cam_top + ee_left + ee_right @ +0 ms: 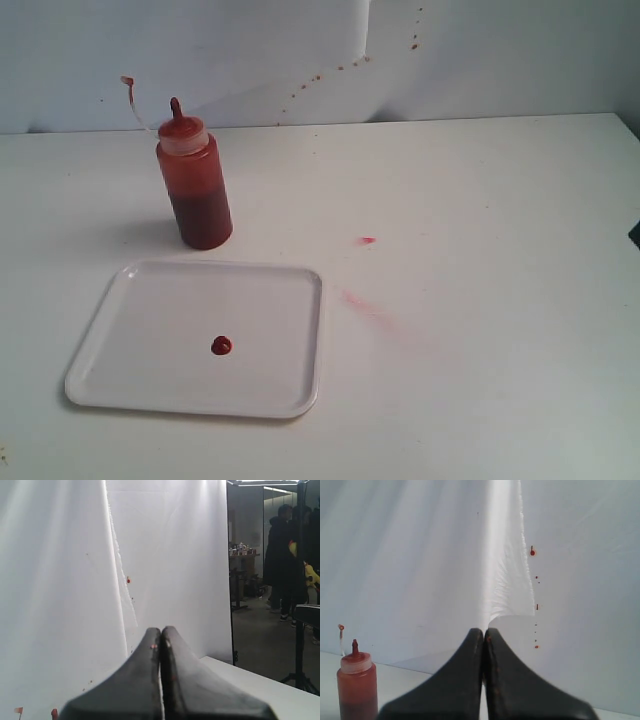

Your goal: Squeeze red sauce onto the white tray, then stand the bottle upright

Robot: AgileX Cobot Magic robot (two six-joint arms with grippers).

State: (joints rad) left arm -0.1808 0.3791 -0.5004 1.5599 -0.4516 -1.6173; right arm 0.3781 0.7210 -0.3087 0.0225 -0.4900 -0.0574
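The left pincer (161, 642) is closed, its two black fingers (142, 680) pressed together along their whole inner edge, so that only a narrow seam shows between them. It points roughly level toward the far side of the scene. A few small reddish specks sit on its fingers. The right pincer (484, 636) is closed the same way, tips touching, and also points level toward the far side.
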